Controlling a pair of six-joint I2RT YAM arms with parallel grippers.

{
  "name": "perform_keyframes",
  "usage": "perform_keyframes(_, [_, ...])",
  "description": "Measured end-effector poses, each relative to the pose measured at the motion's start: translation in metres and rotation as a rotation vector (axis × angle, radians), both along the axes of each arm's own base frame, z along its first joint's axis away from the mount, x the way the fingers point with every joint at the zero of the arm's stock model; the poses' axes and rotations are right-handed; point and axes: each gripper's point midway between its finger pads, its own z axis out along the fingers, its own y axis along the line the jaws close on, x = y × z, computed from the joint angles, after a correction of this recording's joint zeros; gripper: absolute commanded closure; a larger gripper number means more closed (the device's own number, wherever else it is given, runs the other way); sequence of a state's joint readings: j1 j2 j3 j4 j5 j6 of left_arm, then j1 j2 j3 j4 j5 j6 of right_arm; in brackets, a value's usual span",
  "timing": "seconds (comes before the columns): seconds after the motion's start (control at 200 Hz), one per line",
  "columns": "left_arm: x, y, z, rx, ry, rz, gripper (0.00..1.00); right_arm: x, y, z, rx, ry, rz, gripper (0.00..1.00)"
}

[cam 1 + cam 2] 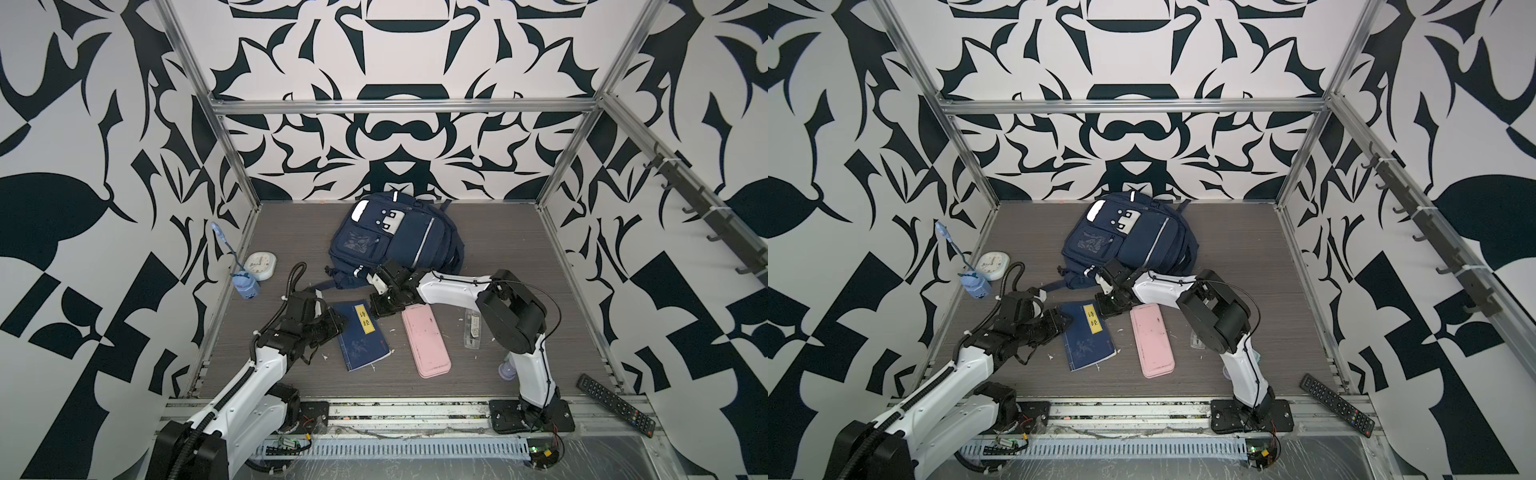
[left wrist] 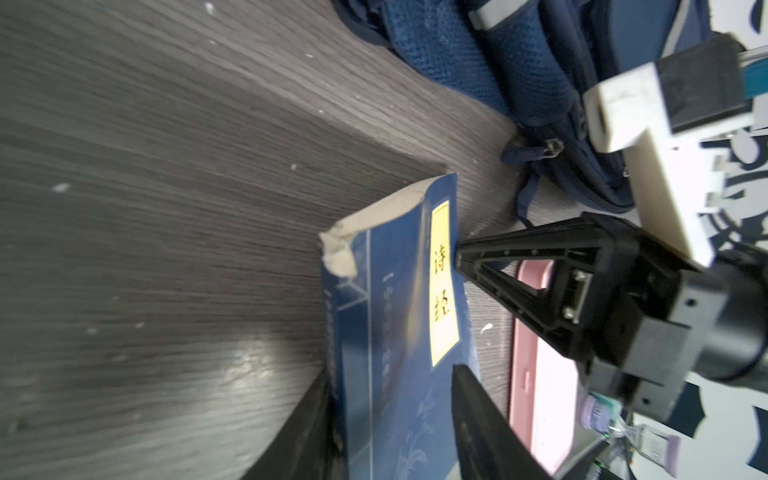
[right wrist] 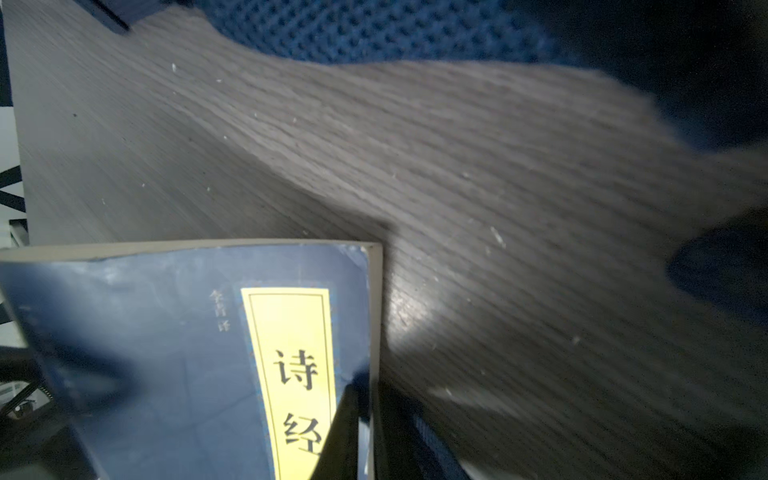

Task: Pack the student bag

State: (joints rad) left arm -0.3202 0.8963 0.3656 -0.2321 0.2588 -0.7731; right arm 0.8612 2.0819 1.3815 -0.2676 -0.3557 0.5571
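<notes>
Student bag [image 1: 399, 245] is big and dark blue. It lies flat at the back of the grey table [image 1: 519, 249], with its front pockets facing up. In both top views no finger touches it. The right gripper [image 1: 374, 306] is just in front of the bag's near end, close to it but not on it, and the black wrist behind it sits right by the bag's bottom corner. Its two fingers are pressed together into one point. That point touches the edge of the blue book [image 1: 363, 336] next to the yellow label, and I cannot tell if it pinches the cover. The left gripper [image 1: 343, 321] is farther from the bag, at the other side of the book. In the left wrist view its fingers [image 2: 478, 415] stand apart with the book's edge between them, and I cannot tell if they squeeze it. The book lies in front of the bag, between the two grippers. A pink pencil case [image 1: 426, 340] lies just beside the book, on the right. A black remote [image 1: 615, 405] sits at the front right corner, well apart from the bag. A small white clock [image 1: 259, 266] rests by the left wall.
</notes>
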Motion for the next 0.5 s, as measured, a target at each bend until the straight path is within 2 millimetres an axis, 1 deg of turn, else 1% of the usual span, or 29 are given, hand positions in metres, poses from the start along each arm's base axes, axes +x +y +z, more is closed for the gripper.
perform_keyframes(0.1, [0.0,-0.003,0.003,-0.013,-0.008,-0.01,0.55,0.0,0.0,0.0,0.003,-0.001,0.0,0.87])
perform_keyframes(0.19, [0.0,-0.003,0.001,-0.008,-0.004,-0.015,0.57,0.0,0.001,0.0,0.006,-0.001,0.001,0.87])
perform_keyframes(0.32, [-0.004,-0.002,-0.007,0.013,0.028,-0.027,0.66,0.0,0.001,0.0,0.007,-0.002,0.001,0.86])
perform_keyframes(0.435, [-0.007,0.0,-0.014,0.032,0.054,-0.042,0.76,0.0,0.001,0.0,0.009,-0.002,0.002,0.8])
perform_keyframes(0.5, [-0.007,-0.001,-0.014,0.034,0.058,-0.045,0.8,-0.001,0.003,0.002,0.016,-0.005,0.006,0.76])
